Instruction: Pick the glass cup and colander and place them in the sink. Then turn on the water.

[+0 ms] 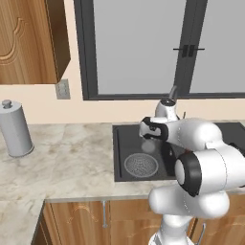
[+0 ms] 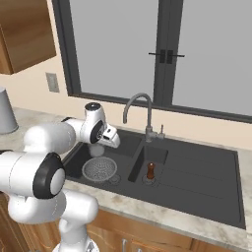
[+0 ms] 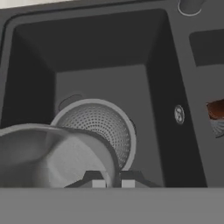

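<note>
Over the sink (image 3: pixel 30 57), the tool (image 3: pixel 113 183) pinching the glass cup (image 3: pixel 52 153) should lower beside the colander (image 3: pixel 98 127), then release.

A home kitchen: marble counter (image 1: pixel 72 158), dark sink (image 2: pixel 197 172), wooden cabinets (image 1: pixel 28 38), window (image 2: pixel 147 49).

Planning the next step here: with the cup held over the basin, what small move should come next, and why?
Probably lower it beside the colander, then open. The fingers pinch the glass cup's rim above the sink, where the colander already lies.
</note>
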Robot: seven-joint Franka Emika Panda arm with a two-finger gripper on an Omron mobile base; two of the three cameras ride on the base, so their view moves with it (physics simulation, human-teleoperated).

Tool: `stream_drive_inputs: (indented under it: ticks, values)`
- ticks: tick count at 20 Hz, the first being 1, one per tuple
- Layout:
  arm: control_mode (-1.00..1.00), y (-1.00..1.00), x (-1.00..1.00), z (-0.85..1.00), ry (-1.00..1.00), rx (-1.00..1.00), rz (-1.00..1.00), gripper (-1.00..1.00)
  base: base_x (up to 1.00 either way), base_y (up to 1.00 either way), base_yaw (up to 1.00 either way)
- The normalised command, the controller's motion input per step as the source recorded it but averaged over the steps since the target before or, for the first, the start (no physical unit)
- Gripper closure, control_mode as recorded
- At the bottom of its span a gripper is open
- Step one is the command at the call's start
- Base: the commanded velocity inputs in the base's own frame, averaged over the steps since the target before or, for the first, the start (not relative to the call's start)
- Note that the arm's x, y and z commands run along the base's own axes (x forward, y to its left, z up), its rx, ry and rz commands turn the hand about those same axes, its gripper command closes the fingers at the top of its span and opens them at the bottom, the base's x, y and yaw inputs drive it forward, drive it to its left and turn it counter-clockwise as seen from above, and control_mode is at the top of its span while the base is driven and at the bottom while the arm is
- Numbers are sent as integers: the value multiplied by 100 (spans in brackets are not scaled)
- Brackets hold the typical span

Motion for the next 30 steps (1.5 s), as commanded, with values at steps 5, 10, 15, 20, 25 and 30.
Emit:
stream_drive_inputs:
  ticks: [5,10,15,20,25,30]
  values:
    - [-100,-23,-7,-33,-2,0,0,100,0,0,0]
    - [-100,0,-10,-34,-10,0,0,100,0,0,0]
    - [-100,1,-6,-40,-7,-1,0,100,0,0,0]
    - [-100,6,-20,-43,-8,-3,-1,100,0,0,0]
    - [-100,18,-10,-32,-5,-6,-2,100,0,0,0]
    - [-100,18,0,-23,-3,-4,-1,100,0,0,0]
